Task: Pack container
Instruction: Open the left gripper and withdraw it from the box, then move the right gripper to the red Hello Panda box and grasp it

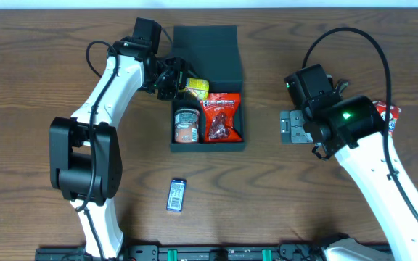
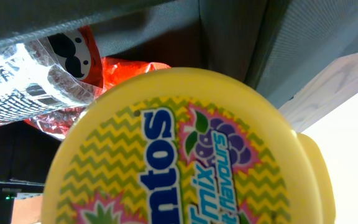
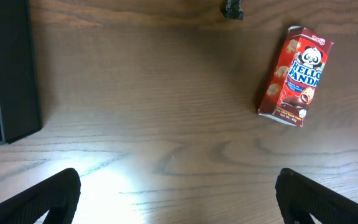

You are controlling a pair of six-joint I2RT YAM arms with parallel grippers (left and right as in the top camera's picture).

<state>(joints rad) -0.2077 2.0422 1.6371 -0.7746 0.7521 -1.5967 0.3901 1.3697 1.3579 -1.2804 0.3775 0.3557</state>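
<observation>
Container (image 1: pixel 206 49) sits upper centre of the overhead frame on the brown surface (image 1: pixel 42 58), lid open toward the top edge. It reads as a matte, near-black square box with thin straight walls, roomy next to the snacks. Left pincer (image 1: pixel 174 81) reaches over the box's upper-left corner, letting go of a yellow Mentos tub (image 1: pixel 197 88). In the left wrist view the tub fills the frame, so the fingers themselves are hidden. Likely reason for the release: the upper part of the box has free room, and the tub has to go in from above, close to the walls. Below it inside lie a small round can (image 1: pixel 186 125) and a red snack bag (image 1: pixel 221 119), side by side, taking up the lower half. Right pincer (image 3: pixel 179 190) hangs released, jaws wide, nothing between them, over bare surface right of the box, probably held clear while the other arm works. Hello Panda box (image 3: pixel 297 74) lies upper right of the right wrist view, well apart from the container. A small wrapped packet (image 1: pixel 176 195) lies lower centre of the overhead frame, outside the box.
</observation>
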